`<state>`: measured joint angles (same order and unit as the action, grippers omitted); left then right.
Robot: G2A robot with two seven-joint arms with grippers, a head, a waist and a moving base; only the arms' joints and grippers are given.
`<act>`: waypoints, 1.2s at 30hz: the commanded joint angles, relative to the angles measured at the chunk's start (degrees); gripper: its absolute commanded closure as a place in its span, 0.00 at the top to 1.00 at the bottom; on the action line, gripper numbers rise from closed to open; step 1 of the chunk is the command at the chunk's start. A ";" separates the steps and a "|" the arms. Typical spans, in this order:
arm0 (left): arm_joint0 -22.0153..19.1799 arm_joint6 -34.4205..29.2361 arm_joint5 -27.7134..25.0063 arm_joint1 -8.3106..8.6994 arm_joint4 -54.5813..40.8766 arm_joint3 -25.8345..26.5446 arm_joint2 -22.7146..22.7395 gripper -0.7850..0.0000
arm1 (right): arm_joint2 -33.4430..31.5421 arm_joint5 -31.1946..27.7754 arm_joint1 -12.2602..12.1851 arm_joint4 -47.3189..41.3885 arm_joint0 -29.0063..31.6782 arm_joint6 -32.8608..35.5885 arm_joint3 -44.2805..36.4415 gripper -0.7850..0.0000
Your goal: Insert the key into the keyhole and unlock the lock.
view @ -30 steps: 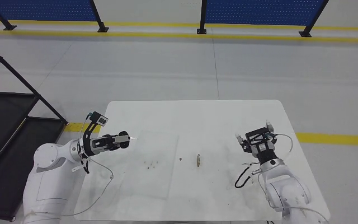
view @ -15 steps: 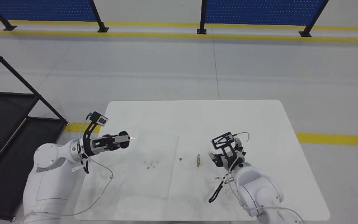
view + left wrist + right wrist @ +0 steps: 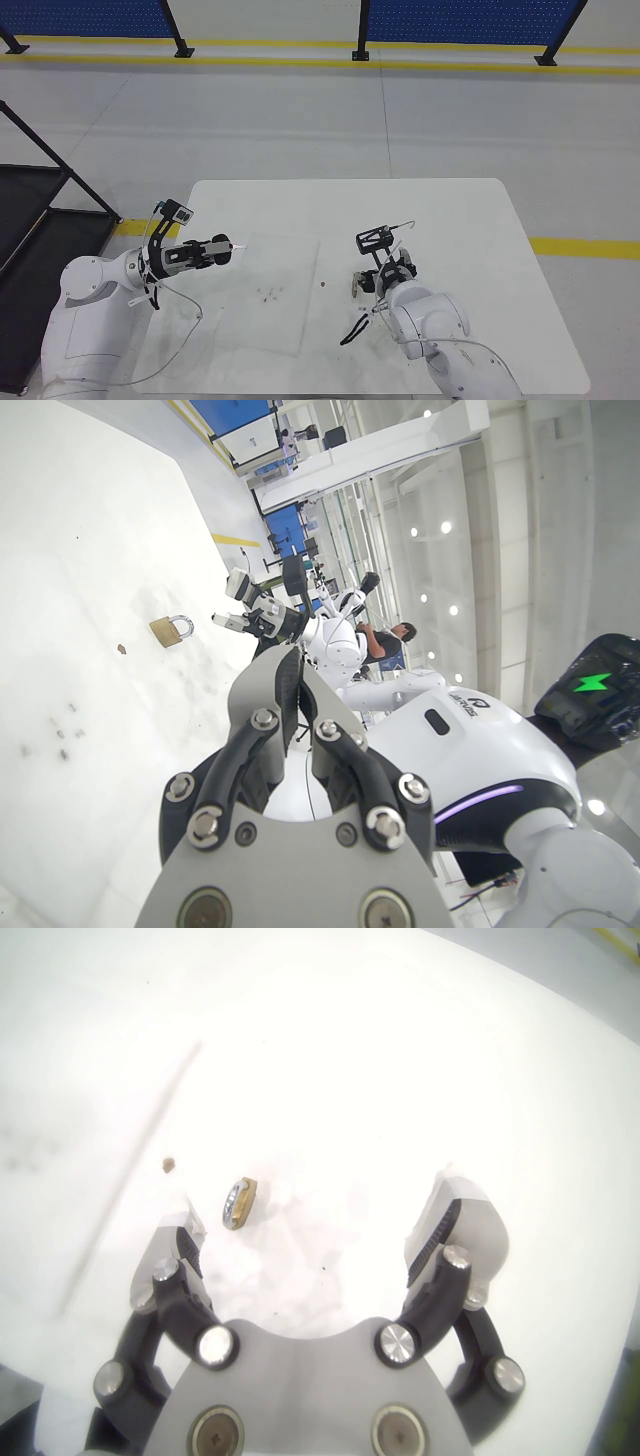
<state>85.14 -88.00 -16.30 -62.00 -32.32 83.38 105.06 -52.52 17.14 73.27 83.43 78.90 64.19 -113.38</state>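
Observation:
A small brass padlock [image 3: 353,286] with a silver shackle stands near the middle of the white table [image 3: 450,210]. The left wrist view shows the padlock [image 3: 170,630] upright on the table, and in the right wrist view the padlock [image 3: 239,1203] sits just off one fingertip. My right gripper [image 3: 385,272] hovers beside it, open [image 3: 320,1208], with nothing between its taped fingers [image 3: 450,1198]. My left gripper [image 3: 228,247] is held above the table's left part, well away from the lock, its pads pressed shut [image 3: 292,657]. I cannot tell whether a key is between them.
A thin pale mat [image 3: 270,330] covers the left-centre of the table, with dark specks [image 3: 268,293] on it. A tiny brown speck [image 3: 323,284] lies just left of the padlock. A black cart [image 3: 30,230] stands off the table's left side.
My right arm has swung from the table's right side leftward to the padlock, gripper open. The left arm and the padlock have not moved.

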 commanded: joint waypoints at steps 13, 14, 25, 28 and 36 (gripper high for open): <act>0.00 0.00 0.00 0.00 0.00 0.00 0.00 0.00 | 0.29 -0.90 0.16 1.61 -0.92 1.41 -0.16 1.00; 0.00 0.00 0.00 0.00 0.00 0.00 0.00 0.00 | 0.43 -0.17 0.35 2.18 -1.70 3.16 -0.54 1.00; 0.00 0.00 0.00 0.00 0.00 0.00 0.00 0.00 | 4.53 0.51 5.08 -4.63 -13.37 22.45 4.62 1.00; 0.00 0.00 0.00 0.00 0.00 0.00 0.00 0.00 | 5.39 -0.75 6.91 -4.66 -14.64 23.72 8.61 1.00; 0.00 0.00 0.00 0.00 0.00 0.00 0.00 0.00 | 6.21 -0.84 11.62 -2.72 -15.38 23.81 15.56 1.00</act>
<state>85.14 -88.00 -16.30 -62.00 -32.32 83.38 105.06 -46.33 16.30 84.54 80.37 63.45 88.00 -98.35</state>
